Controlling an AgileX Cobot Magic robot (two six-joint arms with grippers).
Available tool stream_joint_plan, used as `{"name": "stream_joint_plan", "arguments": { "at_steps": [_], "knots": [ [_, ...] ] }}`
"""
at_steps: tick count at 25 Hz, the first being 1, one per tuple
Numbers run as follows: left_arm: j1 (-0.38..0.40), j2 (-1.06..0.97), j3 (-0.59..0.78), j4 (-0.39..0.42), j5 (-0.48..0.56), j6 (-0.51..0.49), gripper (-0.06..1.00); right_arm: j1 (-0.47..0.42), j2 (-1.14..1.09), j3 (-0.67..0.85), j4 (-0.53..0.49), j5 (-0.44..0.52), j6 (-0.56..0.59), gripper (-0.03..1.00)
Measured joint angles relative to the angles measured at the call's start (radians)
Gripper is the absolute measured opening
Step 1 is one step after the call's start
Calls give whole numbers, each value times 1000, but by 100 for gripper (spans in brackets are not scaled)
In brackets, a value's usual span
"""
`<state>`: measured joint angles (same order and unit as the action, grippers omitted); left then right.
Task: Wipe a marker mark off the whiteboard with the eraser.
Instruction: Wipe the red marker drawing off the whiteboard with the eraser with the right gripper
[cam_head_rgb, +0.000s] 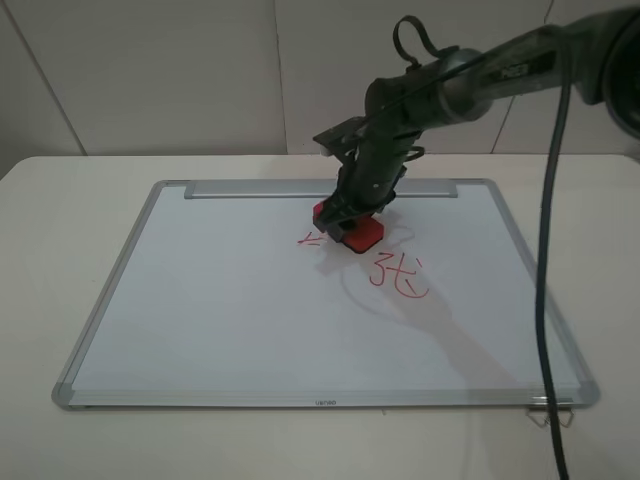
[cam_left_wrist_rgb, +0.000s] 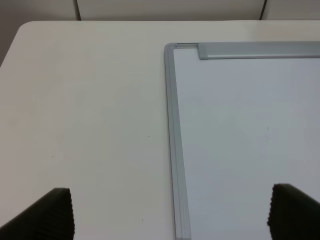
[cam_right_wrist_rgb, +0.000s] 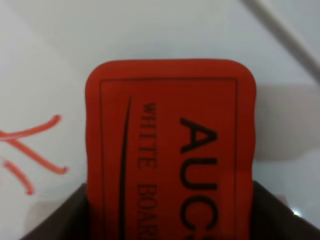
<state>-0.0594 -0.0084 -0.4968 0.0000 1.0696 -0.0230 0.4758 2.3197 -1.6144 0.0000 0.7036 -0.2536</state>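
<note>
The whiteboard (cam_head_rgb: 220, 300) lies flat on the table. My right gripper (cam_head_rgb: 352, 212) is shut on the red eraser (cam_head_rgb: 360, 233) and holds it down on the board near the tray bar. In the right wrist view the eraser (cam_right_wrist_rgb: 170, 140) fills the middle, its "AUC" lettering showing, with dark fingers (cam_right_wrist_rgb: 67, 220) at its sides. Of the marker mark (cam_head_rgb: 311, 238) only a few red strokes (cam_right_wrist_rgb: 32, 150) show beside the eraser; anything under it is hidden. My left gripper (cam_left_wrist_rgb: 170, 215) is open over the table and the board's left frame edge (cam_left_wrist_rgb: 172, 130), with nothing between its fingers.
A larger red "3t"-like scribble (cam_head_rgb: 398, 275) sits just in front and to the right of the eraser. The silver tray bar (cam_head_rgb: 250, 188) runs along the far edge. A black cable (cam_head_rgb: 545, 300) hangs at the right, and a wire clip (cam_head_rgb: 550, 412) sits at the near right corner.
</note>
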Motion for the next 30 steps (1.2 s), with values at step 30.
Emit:
{"name": "stream_joint_plan", "arguments": {
  "at_steps": [30],
  "knots": [
    [0,0,0,0,0,0,77,205,57,-120,-58,160,131,50]
  ]
}}
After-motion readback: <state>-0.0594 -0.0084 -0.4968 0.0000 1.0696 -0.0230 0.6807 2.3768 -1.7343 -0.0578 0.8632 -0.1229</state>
